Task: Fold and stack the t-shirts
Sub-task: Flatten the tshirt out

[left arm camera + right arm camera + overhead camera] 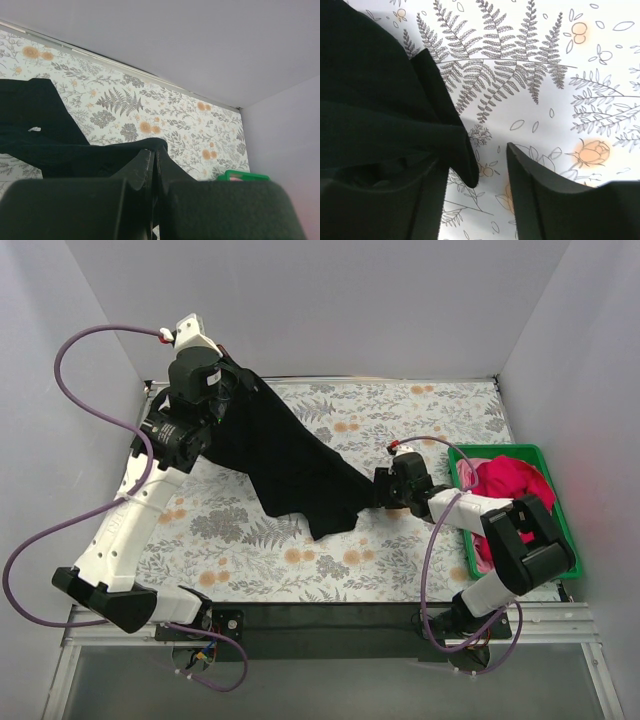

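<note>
Black t-shirt (285, 455) edge pinched in left hand (152, 161); right hand (492, 165) agape at hem.

The black shirt (45, 145) is draping over the tips of the left gripper (152, 156), masking the pinch. That gripper's body is cutting the green crate (242, 175) down to a strip of rim. On the right gripper (490, 164), the shirt is covering one finger and running off the picture's left edge. From above, the right arm (525, 540) is blocking part of the red shirt (505, 480).
</note>
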`<state>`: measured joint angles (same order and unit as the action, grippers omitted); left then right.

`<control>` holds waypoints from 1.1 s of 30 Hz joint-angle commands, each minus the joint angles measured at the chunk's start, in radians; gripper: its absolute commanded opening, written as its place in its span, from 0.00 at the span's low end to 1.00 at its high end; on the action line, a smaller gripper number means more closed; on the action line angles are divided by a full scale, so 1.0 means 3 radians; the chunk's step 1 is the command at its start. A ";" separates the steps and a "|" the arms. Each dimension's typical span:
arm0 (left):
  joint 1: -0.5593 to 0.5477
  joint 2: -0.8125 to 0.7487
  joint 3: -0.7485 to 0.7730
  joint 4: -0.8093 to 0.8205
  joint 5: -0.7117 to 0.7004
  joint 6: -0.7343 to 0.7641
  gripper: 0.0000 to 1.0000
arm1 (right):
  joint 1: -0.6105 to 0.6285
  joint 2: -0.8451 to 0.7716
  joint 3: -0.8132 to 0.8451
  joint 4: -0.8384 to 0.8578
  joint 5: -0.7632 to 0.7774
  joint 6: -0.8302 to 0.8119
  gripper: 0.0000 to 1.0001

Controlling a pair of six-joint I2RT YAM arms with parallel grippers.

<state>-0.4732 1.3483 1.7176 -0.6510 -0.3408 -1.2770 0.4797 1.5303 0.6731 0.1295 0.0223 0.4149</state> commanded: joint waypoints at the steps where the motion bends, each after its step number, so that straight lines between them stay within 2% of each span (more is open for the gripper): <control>1: 0.0023 -0.0082 0.0114 0.0043 -0.0101 0.0094 0.00 | -0.0004 0.0191 -0.0004 -0.0028 -0.0145 -0.0104 0.46; 3: 0.0033 -0.0071 0.0109 0.0058 -0.0122 0.0110 0.00 | -0.0004 0.0257 0.0062 0.0039 -0.0319 -0.0161 0.45; 6: 0.0059 -0.0061 0.0114 0.0099 -0.0122 0.0135 0.00 | 0.0006 0.0319 0.0184 0.0095 -0.0437 -0.0268 0.35; 7: 0.0074 -0.0041 0.0114 0.0129 -0.0122 0.0161 0.00 | 0.0001 0.0324 0.0221 0.0075 -0.0422 -0.0339 0.18; 9: 0.0105 -0.0021 0.0140 0.0175 -0.0167 0.0212 0.00 | -0.0004 0.0268 0.0328 -0.0072 -0.0143 -0.0421 0.03; 11: 0.0196 0.0031 0.0211 0.0227 -0.0254 0.0324 0.00 | -0.0039 0.0202 0.0634 -0.0287 0.0114 -0.0538 0.01; 15: 0.0426 0.0346 0.0527 0.0436 -0.0347 0.0575 0.00 | -0.0091 0.0054 0.1446 -0.0946 0.1037 -0.1023 0.01; 18: 0.0621 0.0628 0.1130 0.0472 -0.0316 0.0687 0.00 | -0.0096 0.0033 0.2223 -0.1101 0.1570 -0.1305 0.01; 20: 0.0718 0.0808 0.1503 0.0503 -0.0291 0.0708 0.00 | -0.0096 0.0028 0.2723 -0.1173 0.1745 -0.1612 0.01; 23: 0.0785 0.0783 0.1673 0.0534 -0.0285 0.0708 0.00 | -0.0096 -0.0059 0.3037 -0.1204 0.1935 -0.1899 0.01; 26: 0.0790 0.0554 0.1562 0.0508 -0.0397 0.0820 0.00 | -0.0091 -0.0268 0.3059 -0.1285 0.1711 -0.1930 0.02; 29: 0.0790 0.0262 0.1077 0.0462 -0.0495 0.0800 0.00 | -0.0091 -0.0539 0.2676 -0.1393 0.1516 -0.1722 0.04; 32: 0.0790 -0.0269 0.0275 0.0360 -0.0464 0.0485 0.00 | -0.0091 -0.0831 0.2028 -0.1582 0.1348 -0.1481 0.05; 33: 0.0790 -0.0600 -0.0234 0.0294 -0.0464 0.0387 0.00 | -0.0091 -0.0963 0.1874 -0.1714 0.1185 -0.1267 0.05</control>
<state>-0.2440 1.3468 1.8526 -0.5217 -0.4290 -1.0920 0.4587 1.2724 1.3697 -0.2382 0.4397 -0.0669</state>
